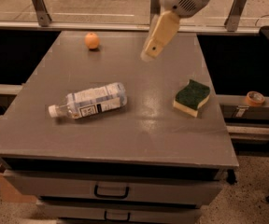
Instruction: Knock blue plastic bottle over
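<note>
Camera view: the bottle (91,101) lies on its side on the left half of the table (139,139). Its white cap points left and its base points toward the table's middle. The gripper (149,55) hangs in the air over the far middle of the table, up and to the right of the bottle. It is well apart from the bottle and touches nothing. It carries nothing, and I cannot tell whether it is open or closed. A ball (92,40) sits near the far edge, beyond the bottle. A sponge (192,97) lies on the right side, apart from both.
</note>
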Tool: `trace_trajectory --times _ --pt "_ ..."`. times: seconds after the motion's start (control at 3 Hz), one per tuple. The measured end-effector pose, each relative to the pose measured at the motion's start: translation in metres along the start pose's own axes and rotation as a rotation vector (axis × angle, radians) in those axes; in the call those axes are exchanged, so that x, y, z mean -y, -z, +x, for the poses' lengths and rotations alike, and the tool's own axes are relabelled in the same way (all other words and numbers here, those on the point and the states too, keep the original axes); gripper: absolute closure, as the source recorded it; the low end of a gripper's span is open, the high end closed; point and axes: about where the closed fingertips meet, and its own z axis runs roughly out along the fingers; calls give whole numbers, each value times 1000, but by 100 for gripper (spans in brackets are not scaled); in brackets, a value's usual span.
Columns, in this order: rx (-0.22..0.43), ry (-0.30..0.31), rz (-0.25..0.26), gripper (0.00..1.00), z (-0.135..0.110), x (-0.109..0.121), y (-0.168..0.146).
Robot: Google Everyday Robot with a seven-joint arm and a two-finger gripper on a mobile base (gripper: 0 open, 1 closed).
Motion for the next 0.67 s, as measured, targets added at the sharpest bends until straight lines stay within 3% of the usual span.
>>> trace_trajectory --times 0.33,0.67 --pt "90 -6 161 0 13 32 92" --pt "116 3 194 0 4 37 111"
